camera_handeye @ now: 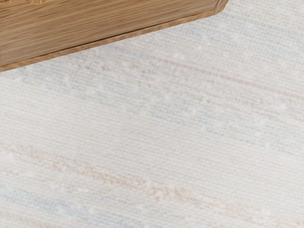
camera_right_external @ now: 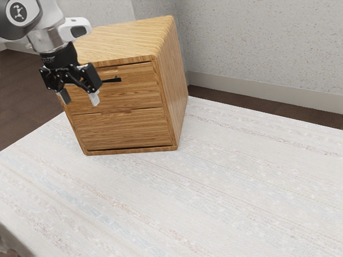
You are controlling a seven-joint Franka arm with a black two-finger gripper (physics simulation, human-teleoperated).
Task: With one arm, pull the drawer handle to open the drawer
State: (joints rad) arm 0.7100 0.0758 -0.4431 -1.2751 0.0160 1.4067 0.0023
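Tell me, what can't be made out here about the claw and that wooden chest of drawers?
1. Top drawer's handle: exterior view, the open claw covers one end; whether they touch is unclear.
2. Chest: wrist view, the edge cuts off everything above its base.
3. Arm: exterior view, cut off at the upper left corner.

I am seeing my silver-grey arm carrying a white wrist housing and a black gripper with pale fingertips.
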